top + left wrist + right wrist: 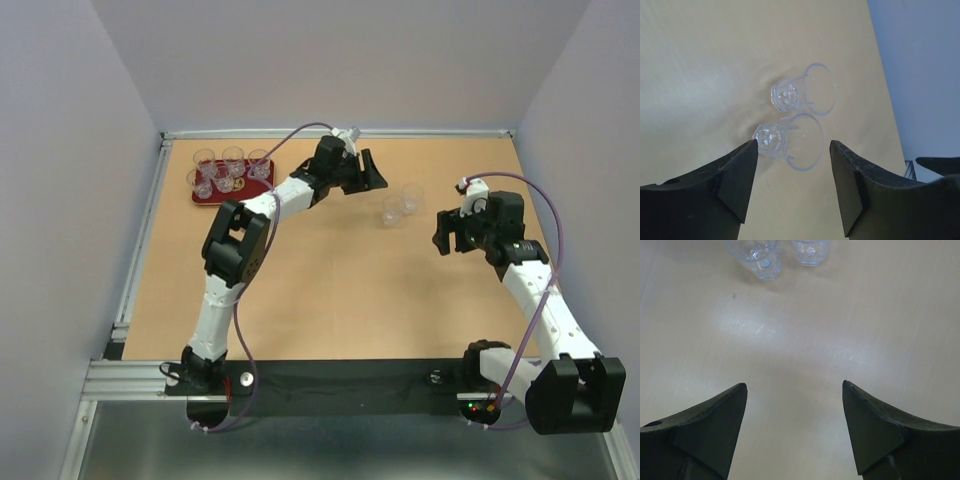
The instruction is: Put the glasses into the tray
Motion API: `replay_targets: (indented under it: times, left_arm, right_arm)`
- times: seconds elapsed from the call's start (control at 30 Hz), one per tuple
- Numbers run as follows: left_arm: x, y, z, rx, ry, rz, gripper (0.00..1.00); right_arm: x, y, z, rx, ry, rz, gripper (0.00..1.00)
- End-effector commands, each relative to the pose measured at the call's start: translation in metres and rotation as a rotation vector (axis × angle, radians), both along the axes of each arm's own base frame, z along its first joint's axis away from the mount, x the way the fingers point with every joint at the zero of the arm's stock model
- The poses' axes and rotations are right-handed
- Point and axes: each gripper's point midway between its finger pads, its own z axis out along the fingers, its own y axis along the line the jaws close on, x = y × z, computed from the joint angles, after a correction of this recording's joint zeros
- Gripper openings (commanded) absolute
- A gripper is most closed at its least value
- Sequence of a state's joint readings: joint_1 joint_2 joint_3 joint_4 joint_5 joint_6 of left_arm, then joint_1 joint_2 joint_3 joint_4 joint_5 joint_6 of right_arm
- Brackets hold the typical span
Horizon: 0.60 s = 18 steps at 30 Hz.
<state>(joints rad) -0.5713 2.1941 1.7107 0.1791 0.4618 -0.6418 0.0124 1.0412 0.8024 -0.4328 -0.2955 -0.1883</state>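
The dark red tray (203, 201) lies at the far left of the table with several clear glasses (234, 160) standing in it. Two more clear glasses (393, 212) (411, 195) stand on the table right of centre. My left gripper (372, 172) is open and empty, just left of them. In the left wrist view the nearer glass (790, 142) sits just beyond my open left gripper (793, 147), the other glass (807, 92) behind it. My right gripper (445, 232) is open and empty to their right. In the right wrist view both glasses (755, 255) (809, 250) show at the top, well ahead of my right gripper (795, 385).
An aluminium rail (140, 250) runs along the table's left edge and another along the back. Grey walls close the left, back and right sides. A black strip (350, 385) runs between the arm bases at the near edge.
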Motion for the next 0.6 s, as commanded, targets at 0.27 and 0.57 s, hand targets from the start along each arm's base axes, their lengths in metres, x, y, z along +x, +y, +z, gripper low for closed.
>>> replay_targets:
  times: [0.27, 0.57]
  left_arm:
    - [0.015, -0.025, -0.003, 0.220, -0.064, 0.089, 0.58]
    - [0.007, -0.025, -0.018, 0.357, -0.107, 0.076, 0.47]
  right_arm:
    - [0.007, -0.005, 0.010, -0.007, -0.059, -0.020, 0.82]
    - [0.007, -0.005, 0.010, -0.007, -0.060, -0.022, 0.82]
